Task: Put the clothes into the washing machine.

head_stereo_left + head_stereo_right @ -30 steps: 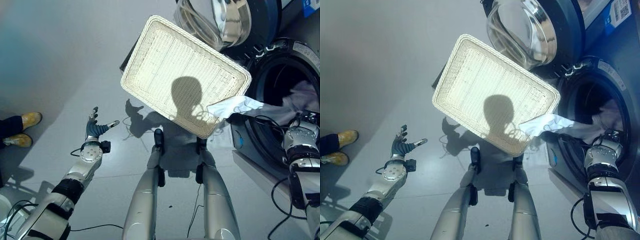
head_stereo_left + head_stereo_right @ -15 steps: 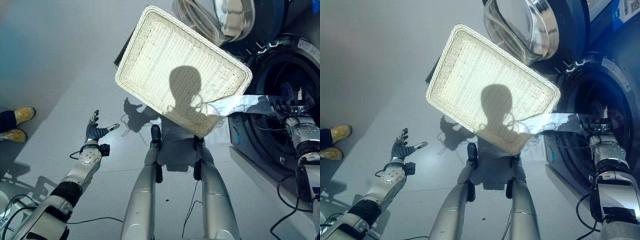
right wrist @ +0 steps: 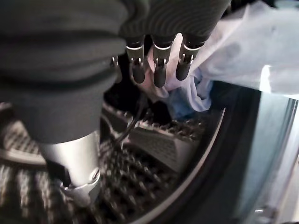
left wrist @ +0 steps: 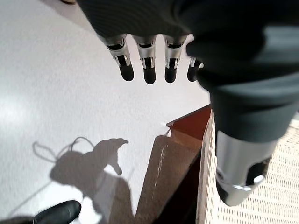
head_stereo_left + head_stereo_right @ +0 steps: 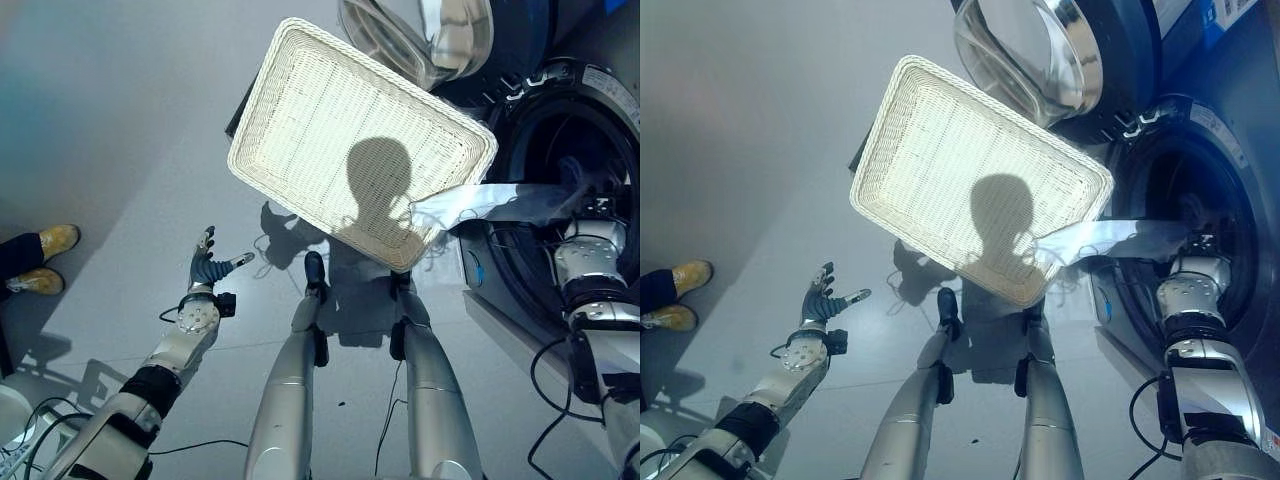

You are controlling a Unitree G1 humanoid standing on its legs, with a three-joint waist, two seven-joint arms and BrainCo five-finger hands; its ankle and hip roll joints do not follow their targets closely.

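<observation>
A white cloth (image 5: 500, 200) stretches as a strip from the near right corner of the white wicker basket (image 5: 262, 110) into the dark drum of the washing machine (image 5: 560, 130). My right hand (image 5: 1196, 250) reaches into the drum mouth at the cloth's far end. Seen from the right wrist, its fingers (image 3: 156, 65) are straight, and past them lie bunched white cloth (image 3: 252, 51) and a blue piece (image 3: 187, 100). My left hand (image 5: 207, 268) hovers open over the floor at the lower left, holding nothing.
The machine's round glass door (image 5: 440, 40) stands open beyond the basket. The basket rests on a brown stand (image 4: 173, 177). At the far left edge stands a person in yellow shoes (image 5: 45, 245).
The white cloth still runs from the basket corner into the drum. My right hand has gone deeper into the drum. The left hand has drifted slightly right.
</observation>
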